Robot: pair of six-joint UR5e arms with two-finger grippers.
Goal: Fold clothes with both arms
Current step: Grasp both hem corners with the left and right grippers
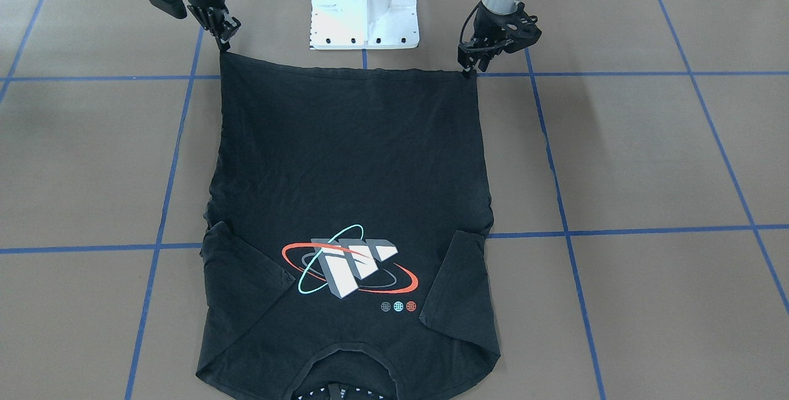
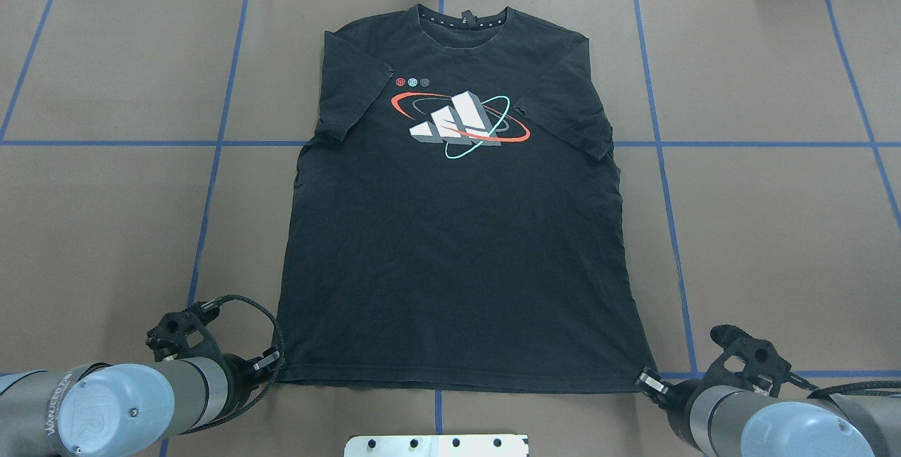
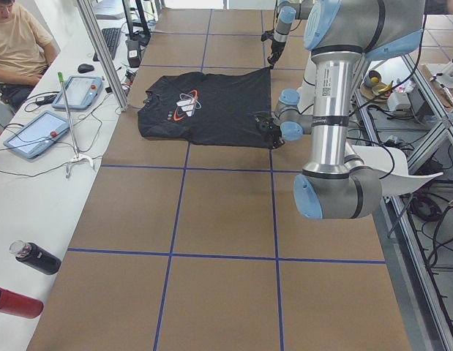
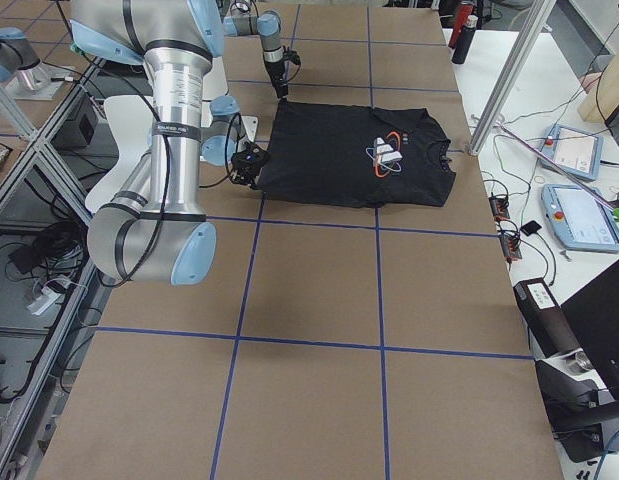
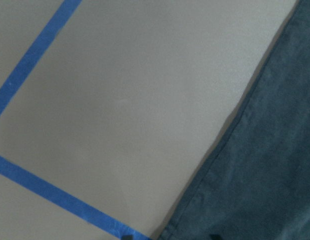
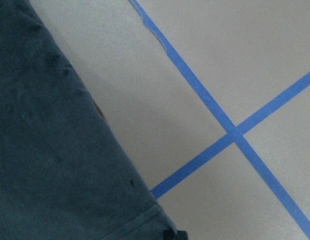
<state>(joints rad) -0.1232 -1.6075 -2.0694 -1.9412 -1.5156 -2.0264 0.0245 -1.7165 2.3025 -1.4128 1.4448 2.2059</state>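
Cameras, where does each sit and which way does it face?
Front-facing: across the table, facing the pedestal; left pincer and right pincer at the T-shirt hem.
Overhead: behind the robot, looking forward; left arm, right arm show.
Exterior left: table end, left arm near.
Exterior right: opposite end, right arm near.
Left wrist: down at T-shirt corner, tape.
Right wrist: same, other corner.
Front-facing and overhead share the graphic, flipped.

the flat table covered in brown paper point(image 2: 105, 232) is marked into large squares by thin blue tape lines point(image 2: 212, 182). a black short-sleeved cotton t-shirt point(image 2: 457, 274) lies spread flat on it, print side up, both sleeves folded inward, collar at the table's far edge from the robot. its hem lies near the white metal pedestal base point(image 1: 363, 12), which stands on the table, just apart from the cloth.
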